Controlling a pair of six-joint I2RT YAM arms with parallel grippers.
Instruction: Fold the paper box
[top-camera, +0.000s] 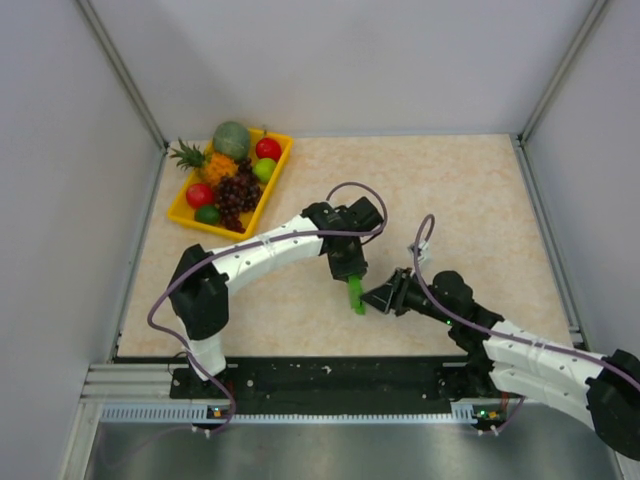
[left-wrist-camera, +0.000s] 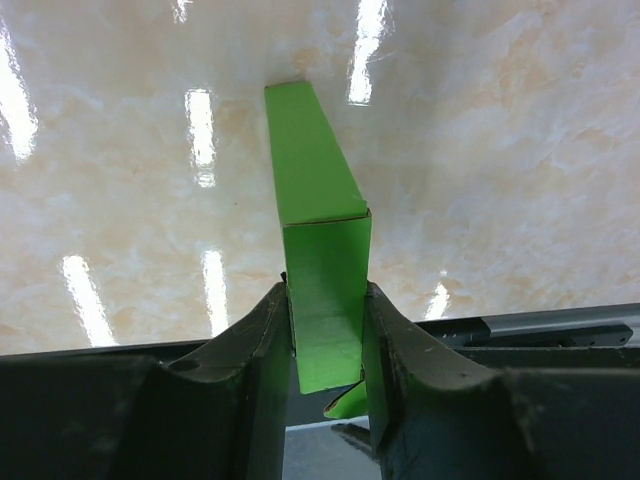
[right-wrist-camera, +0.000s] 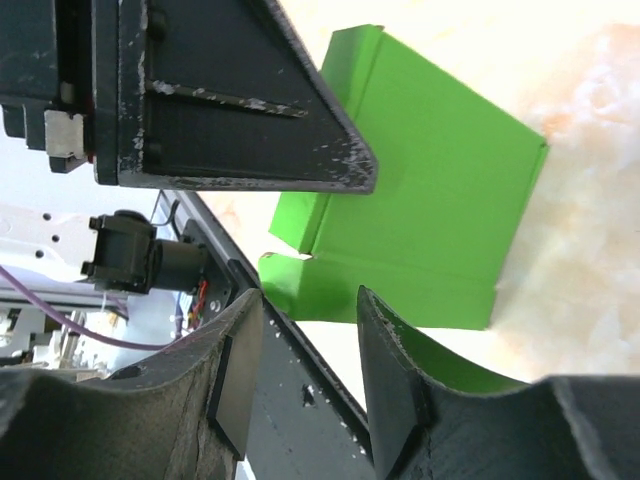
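Beige marbled tabletop (top-camera: 450, 200), closed in by pale grey panels, lies under the work. Above its near middle hangs the paper box (top-camera: 357, 295), a bright green piece of folded card held off the surface. One long panel reaches away from the grip toward the table, with a crease partway along it. The left gripper (top-camera: 348, 266) is clamped on the box, its pads pressed against opposite sides of the narrow green body. The right gripper (top-camera: 377, 297) sits just beside the box's lower end, its jaws partly apart with nothing between them. A green flap edge lies just past one finger; whether it touches cannot be told. Well apart, at the far left, a yellow fruit tray (top-camera: 273, 184) holds fruit.

The likely next step is for the right jaws to catch a flap and bend it along its crease. Closing off the crease could buckle or tear the thin card. A hard push could twist the box between the left pads or pull it free, since they hold only a short stretch of it. The two grippers are also close enough to knock together.
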